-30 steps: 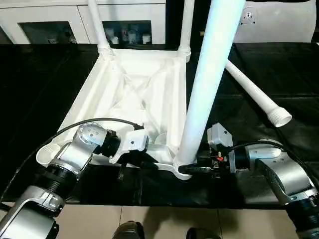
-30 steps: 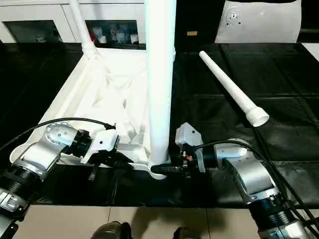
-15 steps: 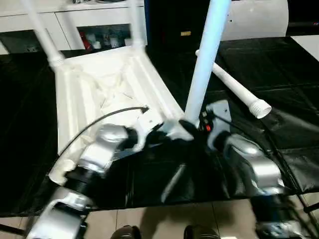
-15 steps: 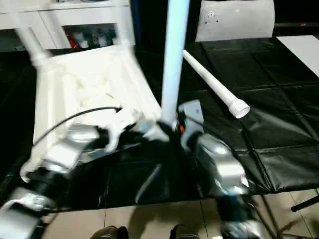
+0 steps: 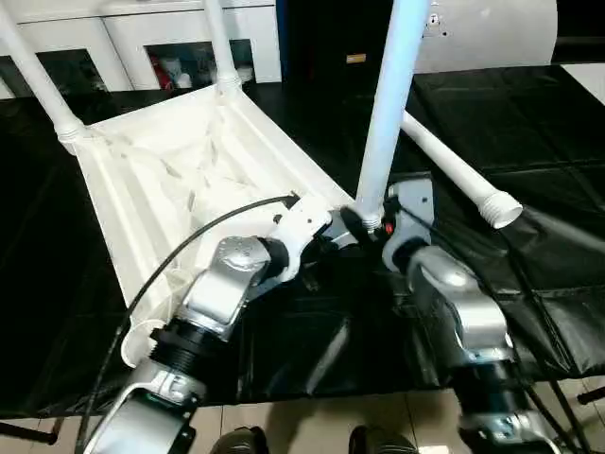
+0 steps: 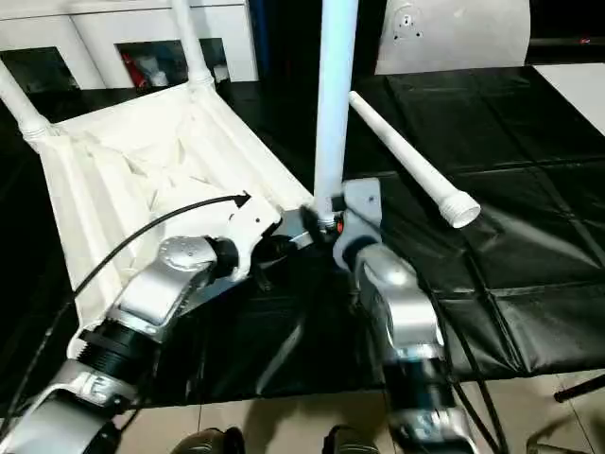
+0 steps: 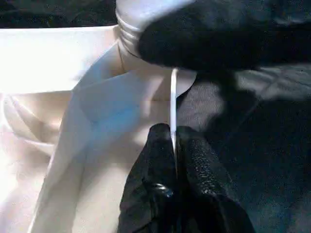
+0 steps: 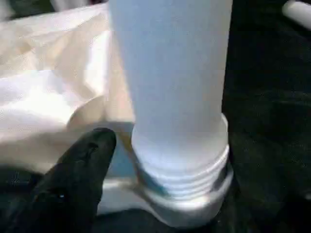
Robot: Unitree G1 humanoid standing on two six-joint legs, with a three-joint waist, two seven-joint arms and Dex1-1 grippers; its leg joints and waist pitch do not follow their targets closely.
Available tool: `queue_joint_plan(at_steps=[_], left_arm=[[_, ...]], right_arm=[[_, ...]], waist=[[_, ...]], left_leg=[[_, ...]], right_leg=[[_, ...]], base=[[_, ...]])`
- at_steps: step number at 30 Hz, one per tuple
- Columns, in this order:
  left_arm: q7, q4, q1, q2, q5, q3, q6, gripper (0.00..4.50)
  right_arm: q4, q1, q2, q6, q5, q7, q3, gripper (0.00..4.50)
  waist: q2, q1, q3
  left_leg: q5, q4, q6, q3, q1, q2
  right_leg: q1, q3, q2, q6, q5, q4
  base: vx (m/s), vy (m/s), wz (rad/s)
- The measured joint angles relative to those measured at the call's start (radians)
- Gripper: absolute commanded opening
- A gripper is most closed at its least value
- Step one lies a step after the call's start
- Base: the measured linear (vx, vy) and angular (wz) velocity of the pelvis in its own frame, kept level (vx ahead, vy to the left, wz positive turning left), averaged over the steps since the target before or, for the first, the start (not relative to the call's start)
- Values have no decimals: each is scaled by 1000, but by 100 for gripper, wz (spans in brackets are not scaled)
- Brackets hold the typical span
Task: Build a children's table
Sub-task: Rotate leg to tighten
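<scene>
White tabletop (image 5: 180, 180) rim is pinched in left tool (image 7: 173, 145), fingers fully closed on it. Right tool (image 8: 160, 160) sits w/ fingers spread either side of upright leg (image 5: 383, 113) base; grip can't be told.

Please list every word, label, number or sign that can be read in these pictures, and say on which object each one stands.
No text can be read in these pictures.
Small yellowish tag on the dark area behind the table: too small to read.
Items behind the glass doors of the white cabinet: any labels are too small to read.
Tabletop, legs and both grippers: no lettering visible.
</scene>
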Motion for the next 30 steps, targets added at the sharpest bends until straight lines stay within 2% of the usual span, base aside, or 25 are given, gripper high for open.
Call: queue_joint_plan(at_steps=[4, 7, 10, 14, 17, 19, 22, 24, 30], left_arm=[[-72, 0, 2, 50, -8, -11, -42, 0], [-194, 8, 12, 134, -42, -27, -124, 0], [-303, 29, 14, 198, -51, -32, -205, 0], [-446, 44, 19, 238, -79, -52, -278, 0], [-538, 48, 18, 261, -99, -73, -305, 0], [-588, 67, 10, 284, -104, -91, -345, 0], [-633, 89, 3, 300, -105, -104, -395, 0], [-658, 99, -4, 304, -100, -112, -416, 0], [-685, 118, -15, 307, -99, -125, -447, 0]], right_arm=[[-43, 38, -75, -20, 19, 117, 17, 441], [-101, 79, -216, -50, 66, 304, 35, 441], [-124, 80, -274, -57, 106, 428, 37, 441], [-155, 82, -352, -51, 158, 584, 60, 441], [-171, 79, -405, -51, 176, 686, 86, 441], [-166, 75, -427, -51, 194, 750, 107, 441], [-157, 50, -434, -51, 205, 804, 117, 408], [-153, 35, -440, -51, 211, 826, 125, 405], [-152, 32, -474, -26, 241, 897, 143, 353]], waist=[[-1, 8, 1], [-1, 13, 1], [-1, 23, 1], [-1, 59, 1], [-2, 76, 1], [-2, 80, 1], [-2, 82, 1], [-3, 83, 1], [-5, 84, 1]], left_leg=[[0, 0, 0, 0, -2, 0], [0, 0, 1, 0, -4, 0], [0, 2, 1, -1, -4, 1], [0, 7, 2, -1, -6, 1], [-3, 14, 5, -1, -8, 0], [-3, 17, 6, -1, -8, 0], [-3, 20, 5, -1, -7, 0], [-2, 21, 4, -1, -6, 0], [-1, 22, 5, -1, -5, 0]], right_leg=[[-1, -1, 0, 0, 0, 0], [-2, -1, 0, 0, 0, -1], [-2, -2, 0, 0, 0, 1], [-1, -2, -1, 0, 0, 2], [-1, -1, -3, 0, 0, 5], [-1, -1, -4, -1, 0, 7], [-1, -1, -5, -1, 0, 12], [-1, -1, -5, -1, 0, 15], [0, -2, -5, -1, 1, 15]], base=[[0, 0, 0], [0, 0, 0], [0, 0, 0], [0, 0, 0], [0, 0, 0], [0, 0, 0], [0, 0, 0], [0, 0, 0], [0, 0, 0]])
